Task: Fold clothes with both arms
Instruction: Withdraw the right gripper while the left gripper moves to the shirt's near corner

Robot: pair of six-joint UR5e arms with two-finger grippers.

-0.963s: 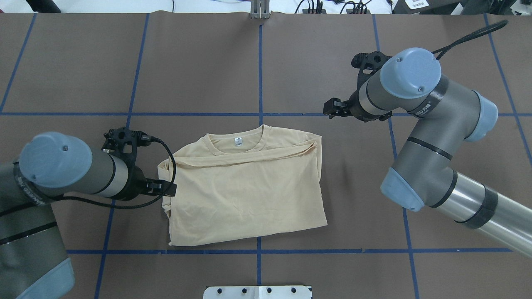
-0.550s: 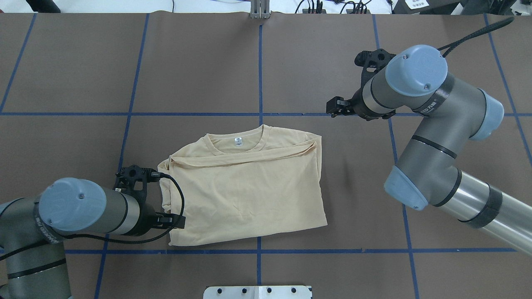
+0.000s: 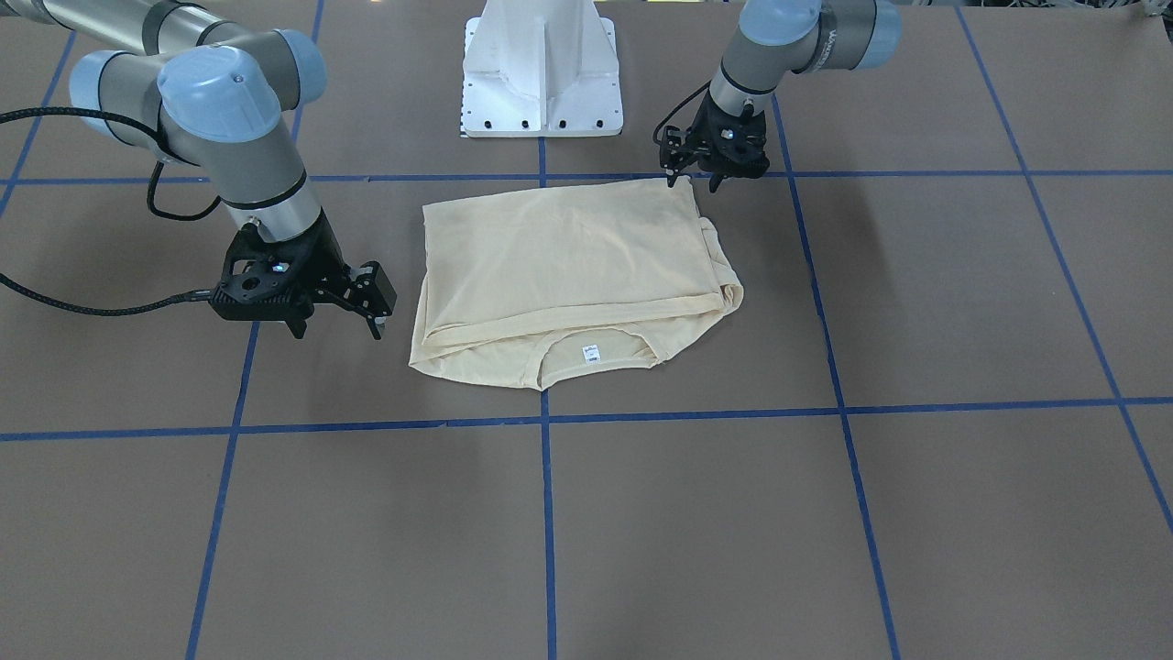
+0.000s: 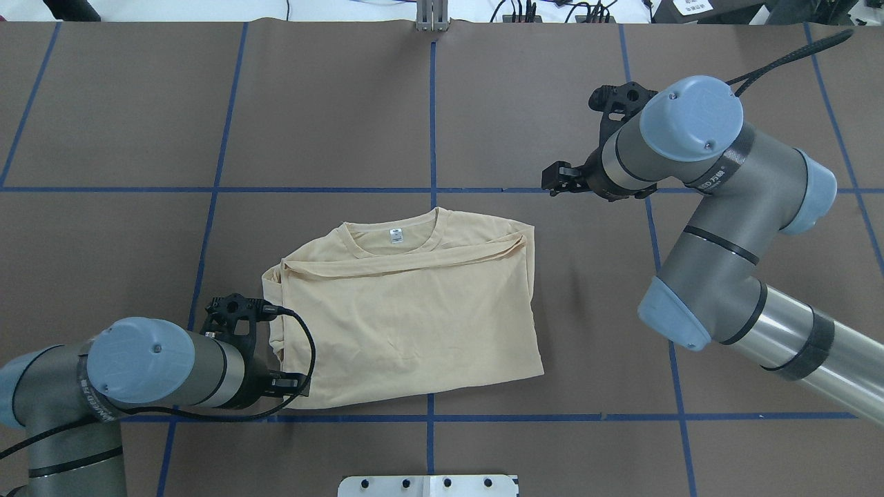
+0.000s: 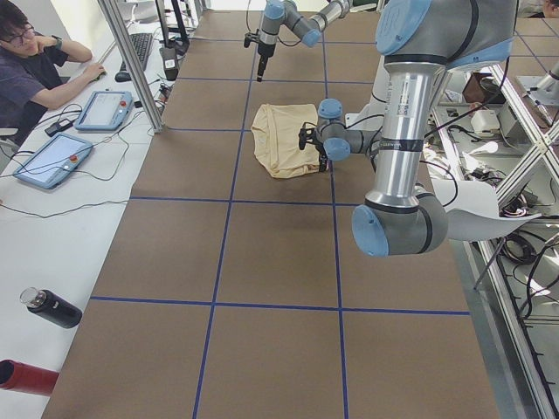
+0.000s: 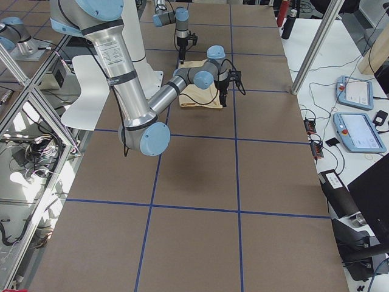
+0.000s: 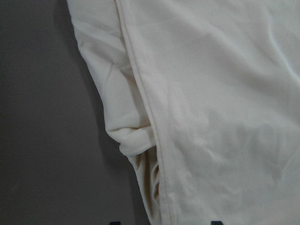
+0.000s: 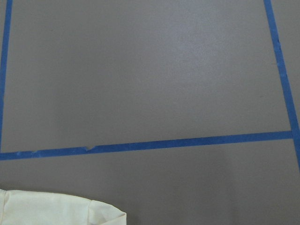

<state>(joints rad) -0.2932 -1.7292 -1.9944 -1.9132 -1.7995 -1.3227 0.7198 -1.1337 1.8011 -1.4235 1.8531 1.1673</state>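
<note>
Centre of brown blue-taped table [image 4: 331,103]: folded pale cream-yellow thin-fabric T-shirt [image 4: 414,324]. Left black two-finger gripper [image 3: 694,185], jaws spread, over its robot-side corner; right black two-finger gripper [image 3: 336,330], jaws spread, beside it, not touching.

A pale cream-yellow T-shirt [image 4: 414,324] has a white neck label [image 4: 396,236]. The brown desk [image 4: 552,83] is gridded with blue tape [image 4: 433,124]. The left arm [image 4: 173,369] and right arm [image 4: 718,255] are silver-grey with light-blue caps [image 4: 690,119]; the left claw [image 4: 302,385] and right claw [image 4: 552,181] are black.

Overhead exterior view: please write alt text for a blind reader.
A cream long-sleeved T-shirt, folded into a rough rectangle, lies on a brown table with blue tape lines. The left gripper is at its lower left corner; the right gripper is apart, off its upper right corner.
</note>
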